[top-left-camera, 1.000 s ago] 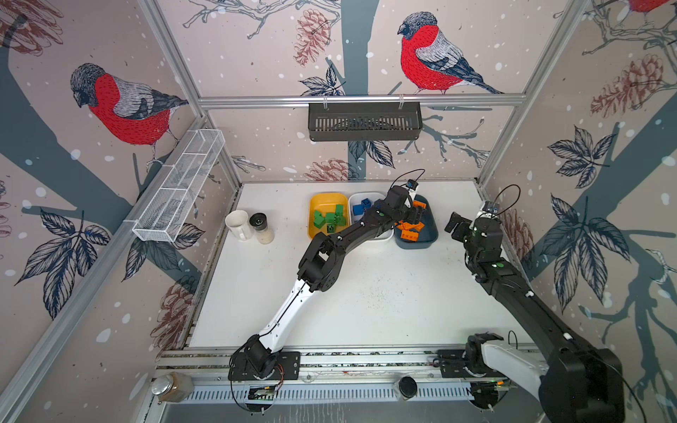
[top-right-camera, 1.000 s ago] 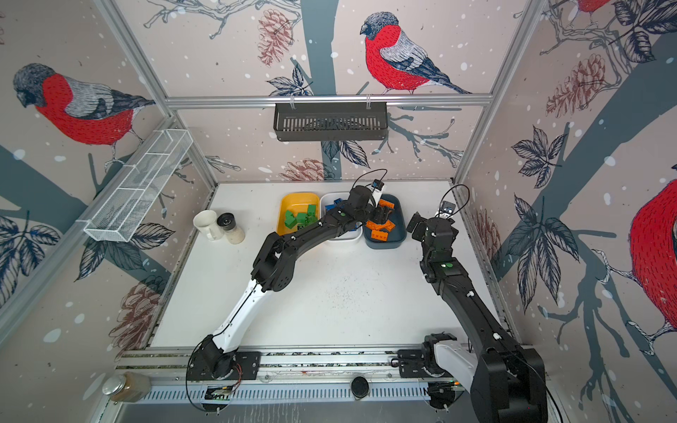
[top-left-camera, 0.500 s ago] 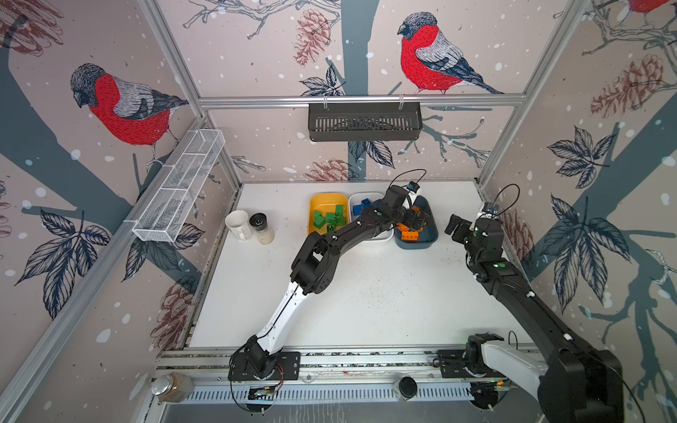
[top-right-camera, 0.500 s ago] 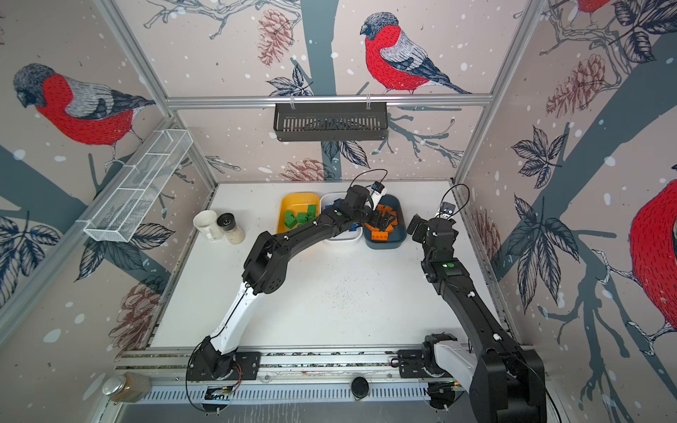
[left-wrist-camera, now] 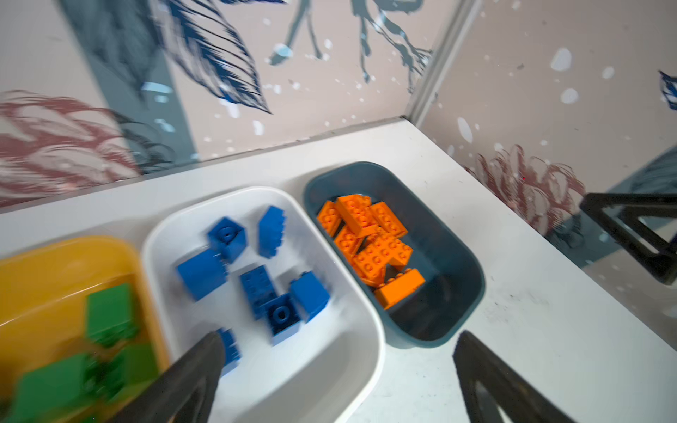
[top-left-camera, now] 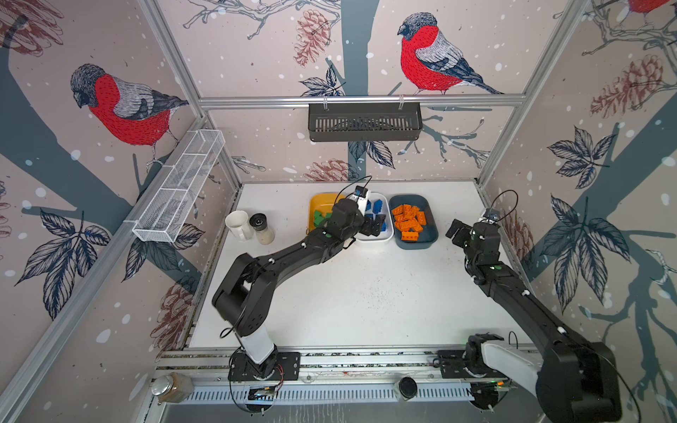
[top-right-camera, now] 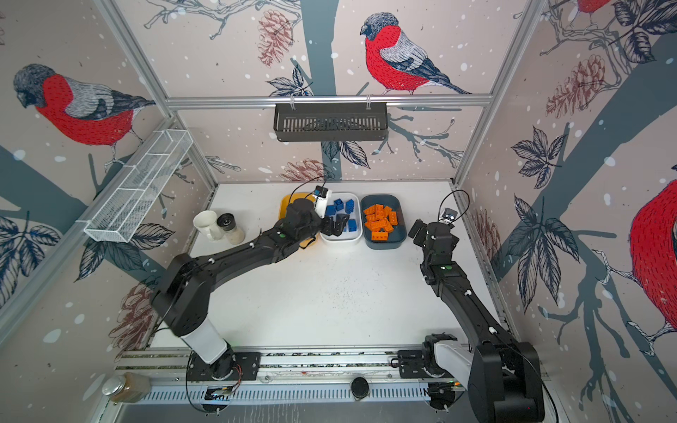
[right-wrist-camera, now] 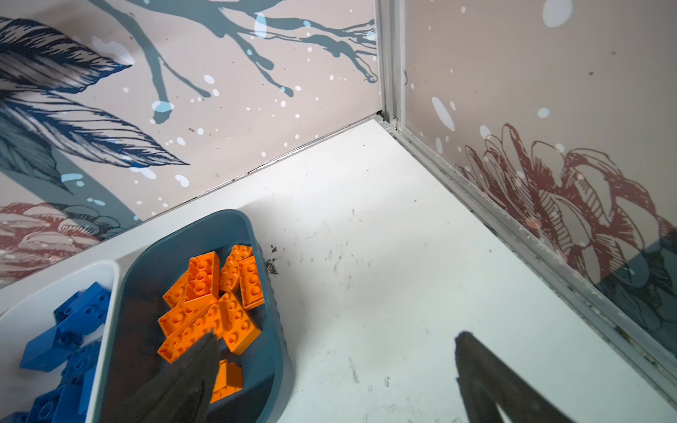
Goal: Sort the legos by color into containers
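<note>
Three containers stand side by side at the back of the table. The yellow tub [top-left-camera: 322,200] holds green legos [left-wrist-camera: 110,311]. Blue legos [left-wrist-camera: 256,285] lie in the white tub [left-wrist-camera: 329,366]. In the teal tub [top-left-camera: 429,234] is a heap of orange legos [top-left-camera: 408,221]. My left gripper [top-left-camera: 373,225] hovers open and empty over the white tub's near end; in the left wrist view its open fingers [left-wrist-camera: 337,336] straddle that tub's rim. My right gripper [top-left-camera: 456,230] hangs open and empty just right of the teal tub [right-wrist-camera: 205,234], both fingers clear of the orange legos [right-wrist-camera: 216,304].
A white mug [top-left-camera: 237,225] and a dark-lidded jar [top-left-camera: 262,229] stand left of the tubs. A white wire basket [top-left-camera: 179,190] hangs on the left wall and a black basket [top-left-camera: 364,121] on the back wall. The white table [top-left-camera: 366,293] spreads in front of the tubs.
My left gripper opened over the teal tub, then drew back leftward to the white tub. The right arm has stayed put.
</note>
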Tool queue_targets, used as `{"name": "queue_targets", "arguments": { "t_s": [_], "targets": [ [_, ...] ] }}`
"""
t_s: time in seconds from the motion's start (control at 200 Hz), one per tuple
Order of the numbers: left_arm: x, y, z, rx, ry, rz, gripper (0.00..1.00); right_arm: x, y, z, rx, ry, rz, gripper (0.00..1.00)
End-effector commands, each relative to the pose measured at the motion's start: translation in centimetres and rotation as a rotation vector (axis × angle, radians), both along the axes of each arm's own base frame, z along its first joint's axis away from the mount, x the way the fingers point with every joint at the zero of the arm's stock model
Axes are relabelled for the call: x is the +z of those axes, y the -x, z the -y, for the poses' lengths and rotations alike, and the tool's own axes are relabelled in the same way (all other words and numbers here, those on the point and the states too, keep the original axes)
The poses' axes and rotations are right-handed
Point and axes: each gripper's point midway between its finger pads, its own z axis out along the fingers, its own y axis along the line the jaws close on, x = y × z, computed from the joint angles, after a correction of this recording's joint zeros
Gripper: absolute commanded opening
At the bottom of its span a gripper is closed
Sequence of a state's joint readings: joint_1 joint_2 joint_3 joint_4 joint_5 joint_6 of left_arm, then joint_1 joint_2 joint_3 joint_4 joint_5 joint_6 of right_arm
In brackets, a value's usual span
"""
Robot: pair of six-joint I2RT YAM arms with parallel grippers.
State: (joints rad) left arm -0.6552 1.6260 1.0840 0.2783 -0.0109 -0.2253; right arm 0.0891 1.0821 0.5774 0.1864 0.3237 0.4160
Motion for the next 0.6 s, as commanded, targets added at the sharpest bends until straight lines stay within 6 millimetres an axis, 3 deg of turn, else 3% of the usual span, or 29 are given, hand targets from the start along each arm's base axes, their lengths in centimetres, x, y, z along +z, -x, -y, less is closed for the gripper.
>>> {"name": "queue_targets", "arguments": {
  "t_s": [0.0, 0.08, 0.36, 0.495, 0.595],
  "targets": [
    [1.7, -0.4, -6.4, 0.258, -0.023, 0.102, 0.98, 0.1, 0.3, 1.9, -0.111, 0.026, 0.045, 0.99],
    [1.2, 0.5, -12.2, 0.481, -0.07, 0.115, 0.98, -0.6, 0.7, 3.0, -0.166, 0.052, 0.052, 1.0],
    [-2.1, 5.7, -29.3, 1.078, -0.126, 0.119, 0.98, -3.2, 1.1, 4.9, -0.254, 0.152, 0.101, 1.0],
    [-3.6, 8.0, -34.5, 1.23, -0.135, 0.127, 0.97, -4.2, 0.0, 4.5, -0.203, 0.208, 0.089, 1.0],
    [-4.4, 9.3, -37.0, 1.309, -0.152, 0.145, 0.98, -4.3, -0.8, 2.3, -0.058, 0.275, 0.133, 0.99]
  ]
}}
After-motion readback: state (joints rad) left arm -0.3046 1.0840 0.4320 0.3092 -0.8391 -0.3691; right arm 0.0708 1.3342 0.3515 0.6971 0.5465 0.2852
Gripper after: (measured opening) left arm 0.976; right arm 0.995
